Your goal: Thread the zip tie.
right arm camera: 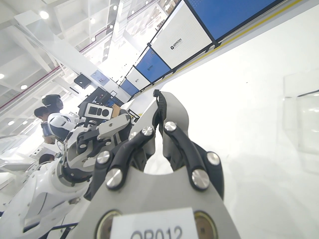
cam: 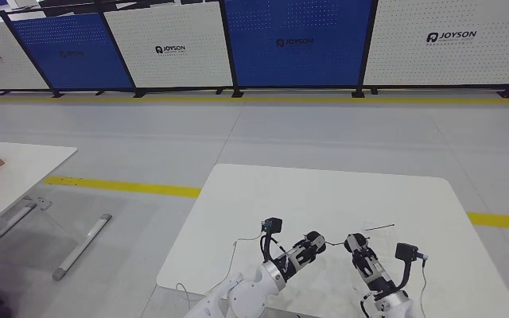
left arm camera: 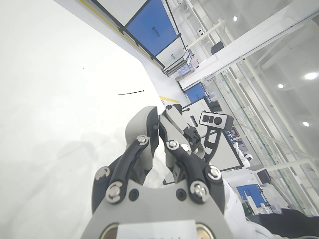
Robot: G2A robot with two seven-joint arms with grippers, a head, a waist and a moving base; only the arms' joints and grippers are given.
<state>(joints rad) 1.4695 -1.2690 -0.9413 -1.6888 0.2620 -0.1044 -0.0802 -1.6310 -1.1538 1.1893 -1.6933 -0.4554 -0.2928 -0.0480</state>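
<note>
A thin black zip tie (cam: 335,243) spans the short gap between my two grippers, low over the near part of the white table (cam: 318,191). My left gripper (cam: 315,241) (left arm camera: 158,125) is shut, with a small end of the tie showing at its fingertips. Facing it tip to tip, my right gripper (cam: 355,240) (right arm camera: 157,100) is shut on the tie, whose black ribbed end (right arm camera: 157,93) sticks out past the fingertips. A second black zip tie (cam: 380,227) (left arm camera: 131,92) lies loose on the table just beyond the right gripper.
The table's far half is bare white surface, with rounded corners and its right edge (cam: 465,230) close to the right arm. Beyond the table is grey floor with a yellow line (cam: 119,186), another white table (cam: 28,163) at far left, and blue and white panels (cam: 294,44) behind.
</note>
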